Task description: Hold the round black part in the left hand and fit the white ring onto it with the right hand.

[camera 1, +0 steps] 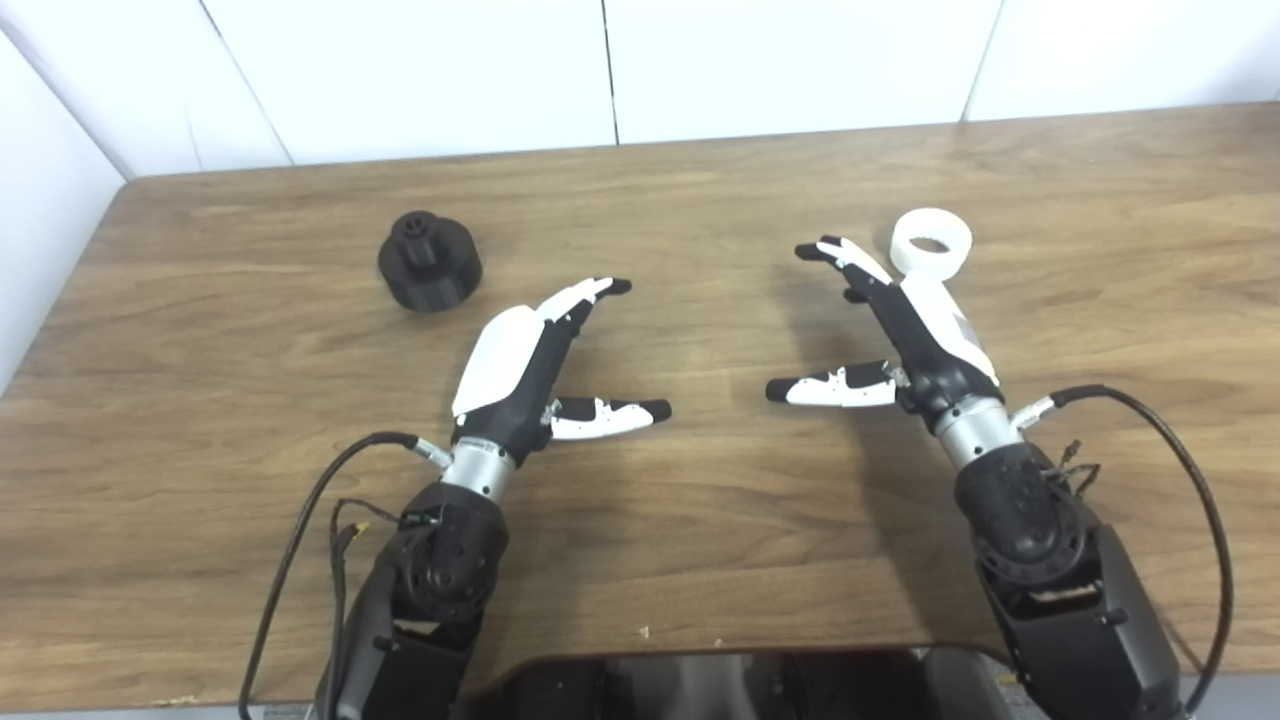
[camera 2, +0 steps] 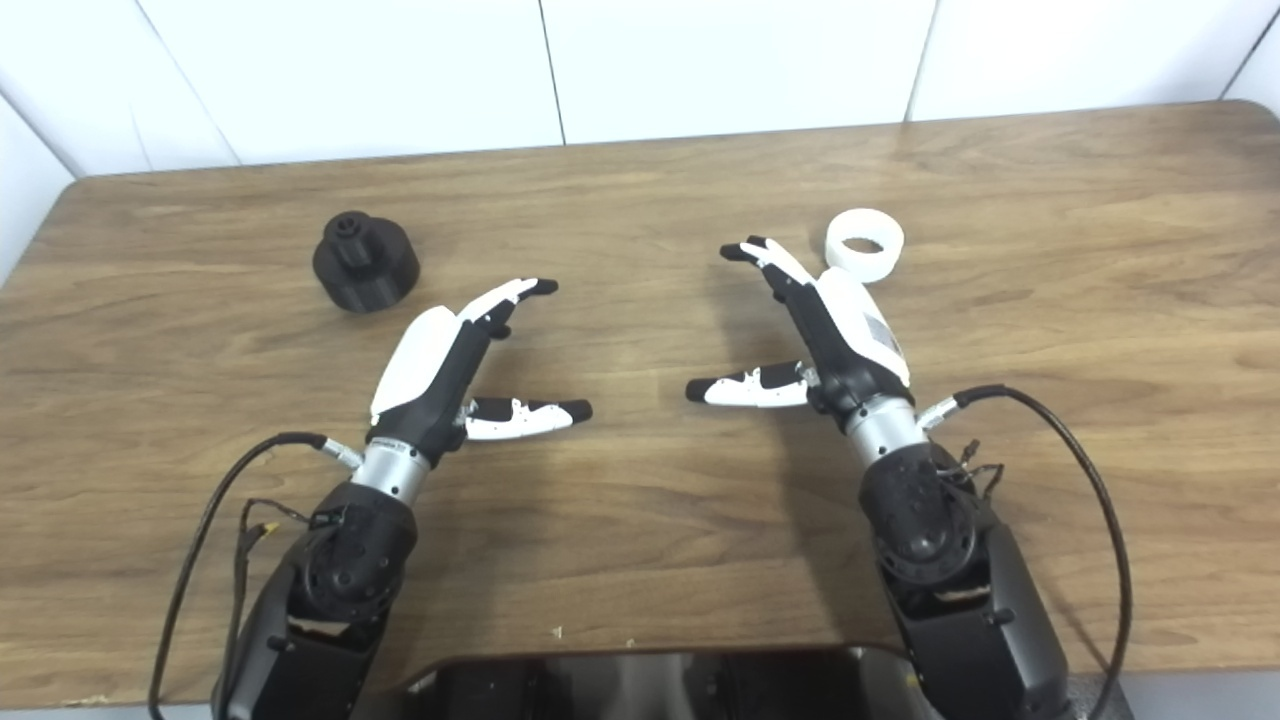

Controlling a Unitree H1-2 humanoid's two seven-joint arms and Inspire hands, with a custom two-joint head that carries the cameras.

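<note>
The left hand [camera 1: 525,365], white-backed with black fingers and black tips, is held over the wooden table with its fingers stretched forward and its thumb splayed out toward the centre, holding nothing. The right hand [camera 1: 900,330] mirrors it on the other side: fingers extended and apart, thumb pointing inward toward the left one, and nothing in its grasp. The two thumbs face each other across a bare stretch of wood, well apart. Beyond and to the left of the left hand's fingertips, the round black plastic part [camera 1: 430,260] stands on the table, a wide ribbed disc with a narrower hub rising from its top; it is clear of the hand. Just beyond the right hand, close behind the back of its fingers, the short white plastic ring [camera 1: 931,241] lies flat with its opening upward. Both pieces sit on the brown wood-grain table [camera 1: 700,560], which runs back to a white panelled wall [camera 1: 450,70].
</note>
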